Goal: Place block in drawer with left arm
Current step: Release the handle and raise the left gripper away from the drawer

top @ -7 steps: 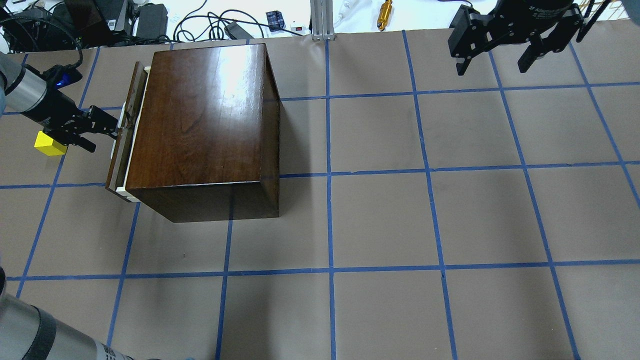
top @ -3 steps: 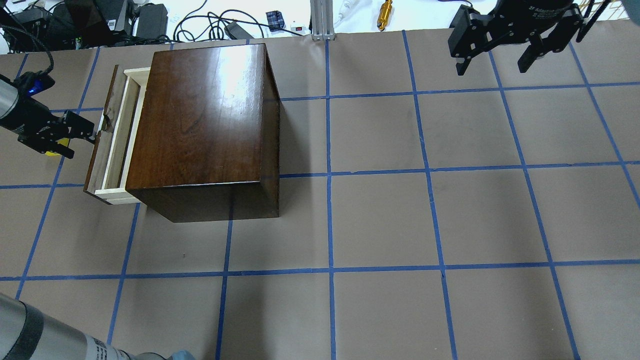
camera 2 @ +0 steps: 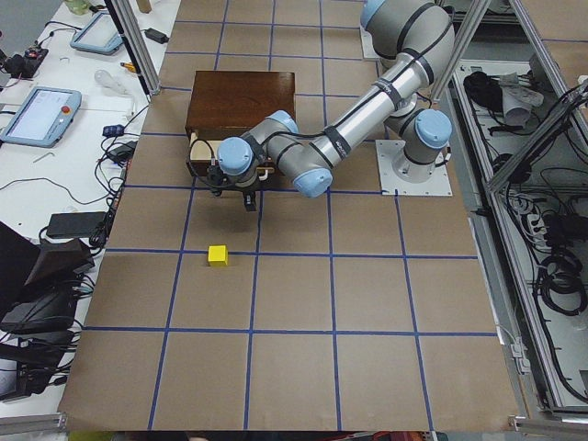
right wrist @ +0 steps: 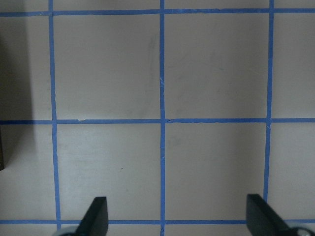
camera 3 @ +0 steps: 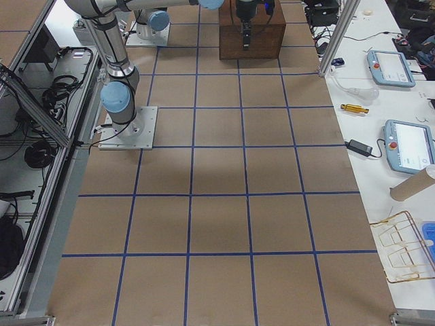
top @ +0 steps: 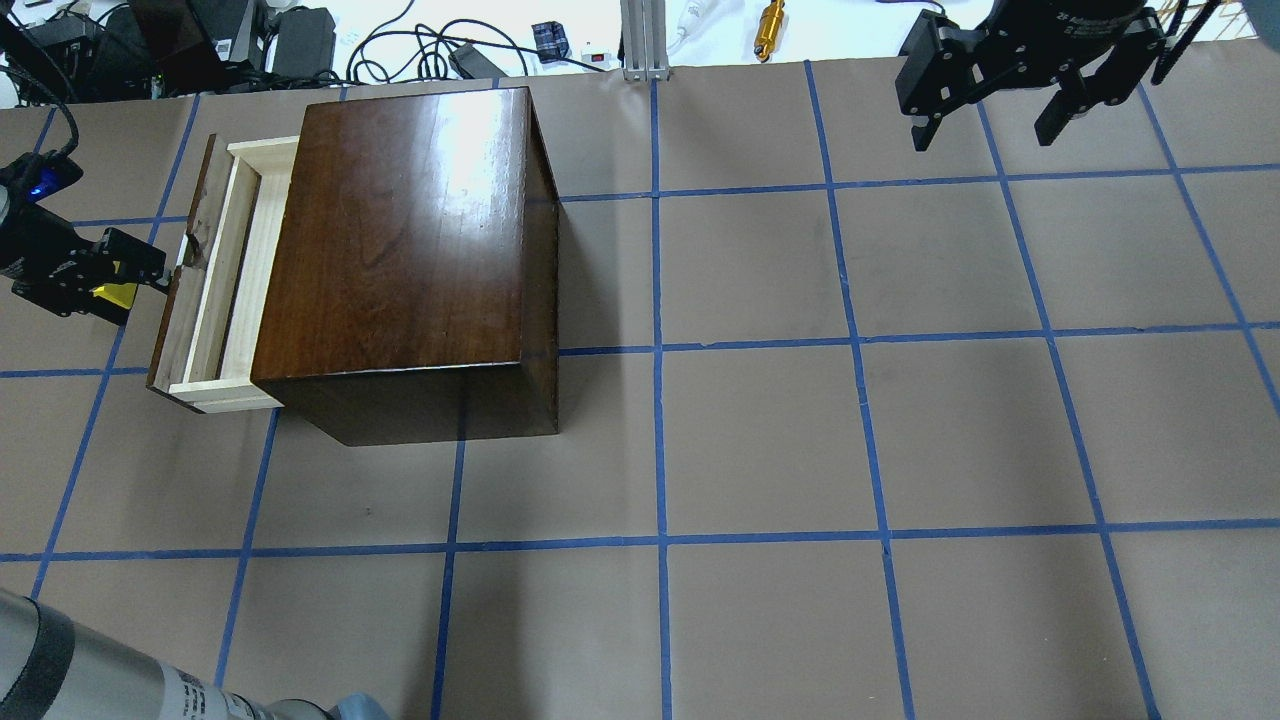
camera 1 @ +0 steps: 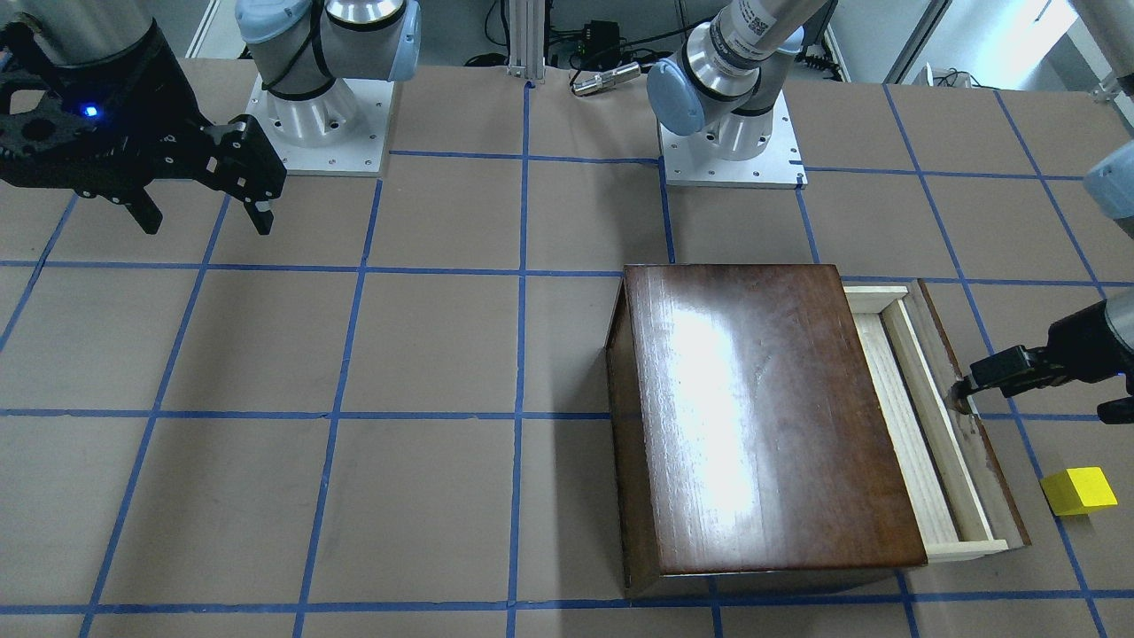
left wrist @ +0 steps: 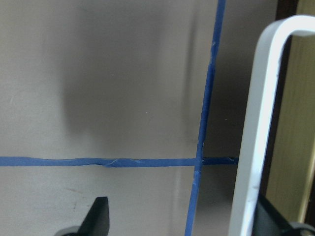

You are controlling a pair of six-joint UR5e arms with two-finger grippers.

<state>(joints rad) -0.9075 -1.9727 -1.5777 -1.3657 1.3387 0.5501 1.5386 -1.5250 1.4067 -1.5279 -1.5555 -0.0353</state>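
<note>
The yellow block lies on the table in front of the drawer; in the overhead view my left gripper partly covers it. The drawer is pulled part way out of the dark cabinet, and its pale tray looks empty. My left gripper is open, with one finger hooked at the white handle on the drawer's dark front panel. It holds nothing. My right gripper is open and empty, high over the far right of the table.
Cables, boxes and a brass part lie past the table's far edge. Operator tablets sit on the side benches. Brown gridded table stretches right of the cabinet.
My left gripper has moved left, away from the cabinet, with the handle hooked, and the drawer has slid from nearly closed to part way open. The right arm has not moved.
</note>
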